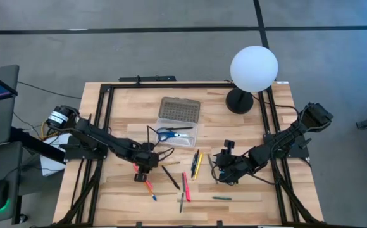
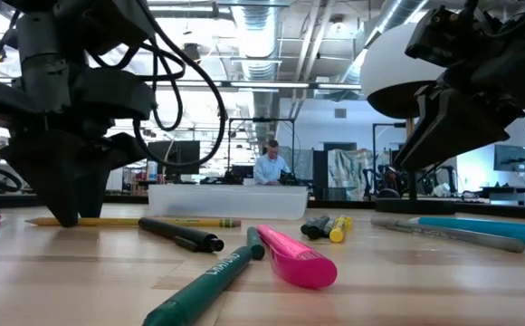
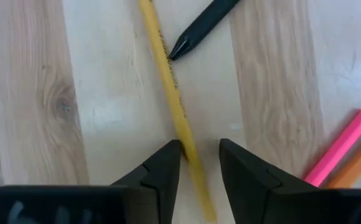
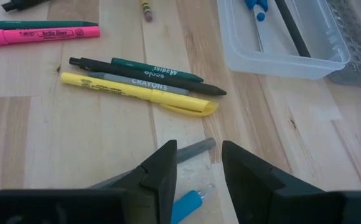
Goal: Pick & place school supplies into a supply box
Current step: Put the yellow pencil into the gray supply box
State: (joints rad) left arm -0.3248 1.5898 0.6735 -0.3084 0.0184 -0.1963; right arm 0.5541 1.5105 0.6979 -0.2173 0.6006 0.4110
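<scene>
The clear supply box (image 1: 195,140) stands at the table's middle with its grey dotted lid (image 1: 179,109) open toward the far edge and blue-handled scissors (image 1: 171,133) inside. My left gripper (image 3: 199,152) is open, down at the tabletop, its fingers on either side of a yellow pencil (image 3: 168,81) that lies flat on the wood. My right gripper (image 4: 199,155) is open and raised above the table (image 2: 430,136), over a grey pen (image 4: 196,148) and a blue pen (image 4: 187,202). Other pens and markers lie scattered between the two arms.
A pink highlighter (image 2: 294,258), a black pen (image 2: 181,235) and a green marker (image 2: 204,290) lie near the table's near edge. A yellow, black, grey and green bunch (image 4: 137,87) lies beside the box (image 4: 280,59). A white globe lamp (image 1: 254,68) stands at the far right.
</scene>
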